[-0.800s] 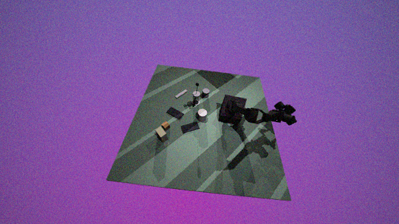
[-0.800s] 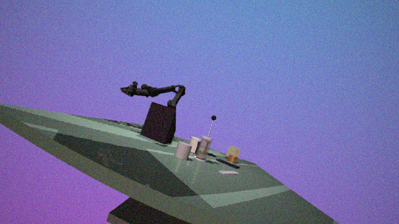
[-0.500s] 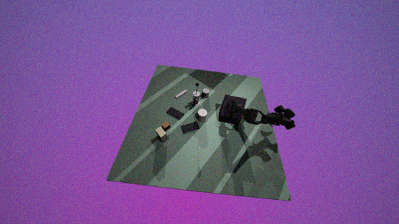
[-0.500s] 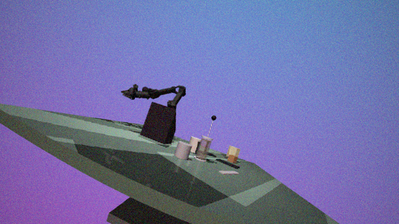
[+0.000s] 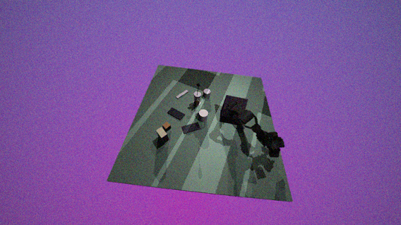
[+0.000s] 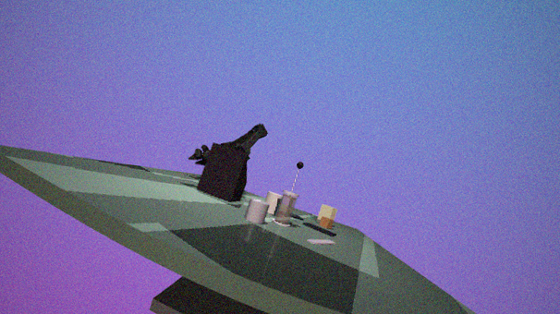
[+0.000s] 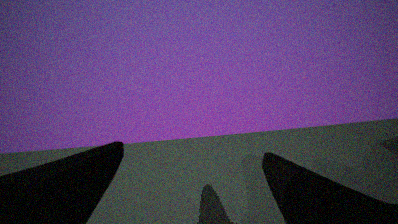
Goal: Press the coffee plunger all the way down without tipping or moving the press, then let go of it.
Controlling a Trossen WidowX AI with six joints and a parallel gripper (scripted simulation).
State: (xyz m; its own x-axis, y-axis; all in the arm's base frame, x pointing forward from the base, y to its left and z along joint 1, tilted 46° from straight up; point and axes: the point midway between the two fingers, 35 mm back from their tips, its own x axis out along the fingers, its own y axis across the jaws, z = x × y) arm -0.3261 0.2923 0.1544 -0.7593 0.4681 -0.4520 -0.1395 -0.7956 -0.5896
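The coffee press (image 5: 196, 97) (image 6: 285, 208) stands upright on the table. Its thin rod rises well above the lid, with the round black plunger knob (image 5: 197, 85) (image 6: 299, 165) at the top. My gripper (image 7: 194, 154) (image 6: 193, 159) is open, its two dark fingers wide apart with nothing between them. It is far from the press, on the other side of the black base box, out near the table's right edge in the top view. The press is not in the wrist view, which shows table surface, a shadow and the table's edge.
The black base box (image 5: 235, 104) (image 6: 222, 172) carries the arm. Two pale cylinders (image 5: 207, 92) (image 5: 203, 113) (image 6: 257, 211) (image 6: 273, 202) stand close to the press. A pale bar (image 5: 182, 93) (image 6: 321, 241), two dark slabs (image 5: 176, 113) (image 5: 191, 127), an orange block (image 5: 166, 125) and a beige block (image 5: 161, 131) are also there.
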